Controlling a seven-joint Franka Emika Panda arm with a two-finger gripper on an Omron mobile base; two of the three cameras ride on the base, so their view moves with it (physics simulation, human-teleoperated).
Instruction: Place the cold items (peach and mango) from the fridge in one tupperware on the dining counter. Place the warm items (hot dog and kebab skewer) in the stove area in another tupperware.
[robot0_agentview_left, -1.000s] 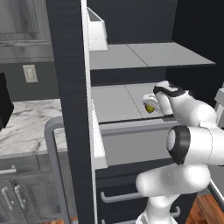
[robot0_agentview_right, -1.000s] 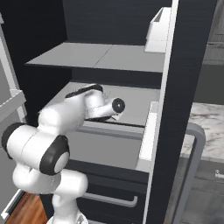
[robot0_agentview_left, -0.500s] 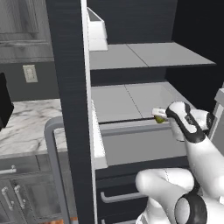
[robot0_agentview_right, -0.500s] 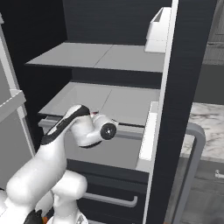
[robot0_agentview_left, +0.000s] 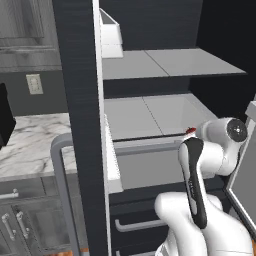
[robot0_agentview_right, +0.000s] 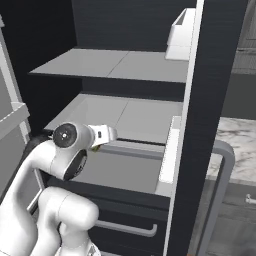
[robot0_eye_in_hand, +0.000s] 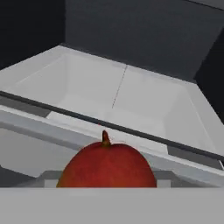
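Fruit, a round red-orange one with a short brown stem, sits in the jaws just outside the white fridge shelf: likely light, smooth, bruisable, best gripped gently across its widest middle.

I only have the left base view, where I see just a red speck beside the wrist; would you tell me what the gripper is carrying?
Observer: The hand view shows a round red fruit with a short stem, close in front of the camera.
Operator: Thanks. Is it out of the fridge shelf?
Observer: In the hand view the white shelf lies beyond the fruit, with its front rail behind the stem.
Operator: And where does the gripper sit?
Observer: In the right base view the gripper is just before the shelf's front edge, left of the fridge door.
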